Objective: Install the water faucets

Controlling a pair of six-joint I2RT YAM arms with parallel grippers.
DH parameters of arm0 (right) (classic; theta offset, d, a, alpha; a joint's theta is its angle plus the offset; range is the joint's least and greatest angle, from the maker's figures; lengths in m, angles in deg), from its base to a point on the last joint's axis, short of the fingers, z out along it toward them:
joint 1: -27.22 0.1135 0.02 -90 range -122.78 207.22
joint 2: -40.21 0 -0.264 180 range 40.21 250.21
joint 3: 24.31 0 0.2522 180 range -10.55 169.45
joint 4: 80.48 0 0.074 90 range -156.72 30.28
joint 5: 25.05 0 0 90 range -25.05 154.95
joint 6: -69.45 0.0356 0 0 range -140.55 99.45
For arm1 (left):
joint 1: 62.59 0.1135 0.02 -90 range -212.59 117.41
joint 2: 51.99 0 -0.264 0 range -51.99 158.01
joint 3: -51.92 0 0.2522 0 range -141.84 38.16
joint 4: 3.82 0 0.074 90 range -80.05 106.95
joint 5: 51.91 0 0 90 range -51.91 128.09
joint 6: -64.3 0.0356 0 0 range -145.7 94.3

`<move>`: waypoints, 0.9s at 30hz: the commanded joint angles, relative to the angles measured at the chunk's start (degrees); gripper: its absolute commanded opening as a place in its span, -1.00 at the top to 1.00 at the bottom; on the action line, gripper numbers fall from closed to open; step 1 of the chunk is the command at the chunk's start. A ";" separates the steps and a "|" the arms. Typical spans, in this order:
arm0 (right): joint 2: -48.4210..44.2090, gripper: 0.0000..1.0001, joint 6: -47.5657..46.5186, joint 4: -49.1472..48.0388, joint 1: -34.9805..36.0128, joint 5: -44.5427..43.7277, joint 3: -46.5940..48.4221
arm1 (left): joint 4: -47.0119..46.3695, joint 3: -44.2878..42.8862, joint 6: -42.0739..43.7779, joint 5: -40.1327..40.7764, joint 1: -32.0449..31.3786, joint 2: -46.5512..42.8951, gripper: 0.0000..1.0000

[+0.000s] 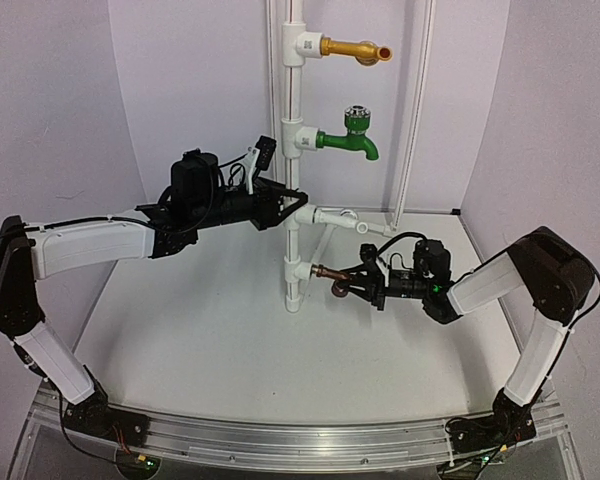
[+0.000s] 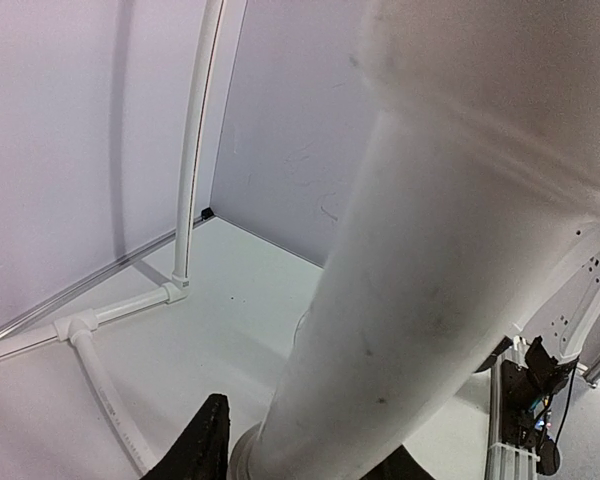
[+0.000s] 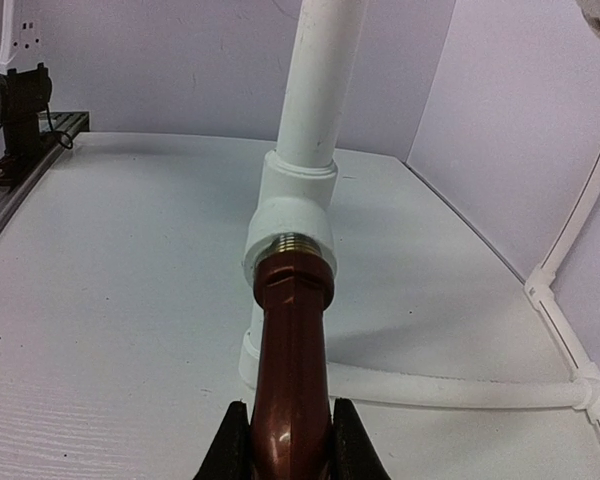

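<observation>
The small copper-brown faucet [image 1: 336, 281] lies level in my right gripper [image 1: 352, 283], which is shut on its body. Its brass threaded end sits at the mouth of the lowest white tee fitting [image 1: 298, 268] on the upright white pipe [image 1: 292, 100]. In the right wrist view the faucet [image 3: 292, 340] runs straight from my right gripper [image 3: 290, 450] to the tee [image 3: 290, 215], with a few threads showing. Its knob is hidden. My left gripper [image 1: 285, 212] is shut on the upright pipe [image 2: 420, 300] above that tee, with dark fingertips [image 2: 205, 440] on either side.
A gold faucet [image 1: 358, 49] and a green faucet [image 1: 348, 140] are mounted higher on the same pipe. White base pipes [image 1: 330, 215] lie on the table behind the stand, and a thin pipe [image 1: 405, 110] rises at the back wall. Purple walls enclose the table.
</observation>
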 commanded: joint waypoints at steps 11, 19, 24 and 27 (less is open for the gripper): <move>-0.76 1.00 1.02 2.04 1.03 -2.41 2.75 | -0.64 -2.31 -9.76 -4.92 -0.13 -0.70 1.00; 0.49 1.00 2.66 1.57 1.44 -3.23 4.15 | -0.36 -2.23 -9.70 -5.62 -0.16 -0.71 1.00; 0.60 1.00 3.15 1.55 2.83 -4.17 4.16 | 0.14 -2.66 -9.42 -5.88 -0.10 -0.24 1.00; 0.39 1.00 4.37 1.48 2.86 -4.02 3.84 | 0.34 -2.70 -9.29 -5.95 -0.12 -0.23 1.00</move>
